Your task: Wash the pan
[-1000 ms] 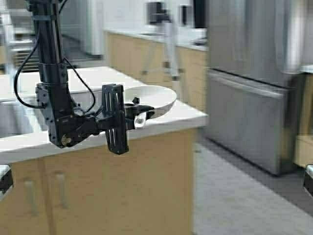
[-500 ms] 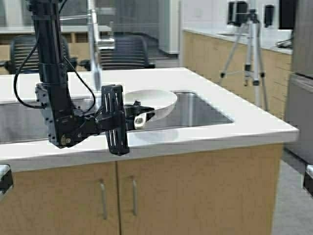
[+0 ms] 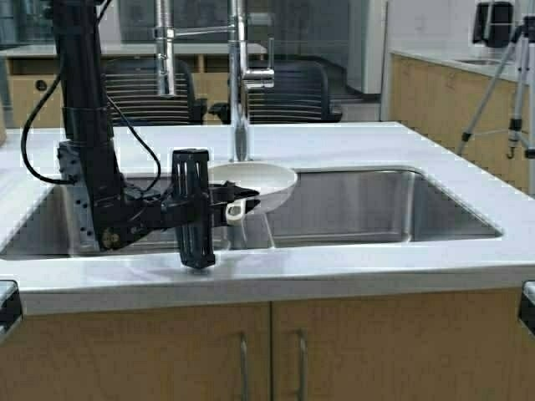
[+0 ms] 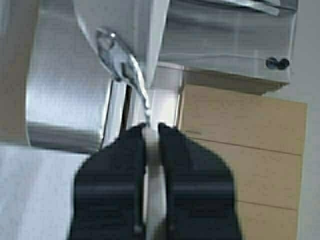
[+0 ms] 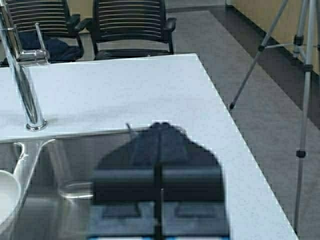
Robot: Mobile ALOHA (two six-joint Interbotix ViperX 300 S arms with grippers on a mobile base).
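The pan (image 3: 257, 179) is small, round and cream, held level above the divider of the steel sink (image 3: 380, 209), just in front of the faucet (image 3: 241, 92). My left gripper (image 3: 237, 201) is shut on its short handle. In the left wrist view the pale handle (image 4: 152, 165) runs between the black fingers (image 4: 125, 160) of the left gripper (image 4: 151, 129), and the pan's body (image 4: 117, 17) lies beyond them. My right gripper (image 5: 160, 125) is shut on nothing and parked low at the right edge (image 3: 527, 306). The pan's rim (image 5: 6, 200) shows in the right wrist view.
A white countertop (image 3: 351, 138) rings the two-basin sink. The faucet's spray head hangs on the left. Black chairs (image 3: 284, 88) stand beyond the counter, and a tripod (image 3: 501, 92) is at the far right. Wooden cabinet doors (image 3: 276, 351) lie below.
The robot has moved: the scene has swung right, the fridge has left the view and the sink and faucet now lie straight ahead. The left gripper still holds the pan.
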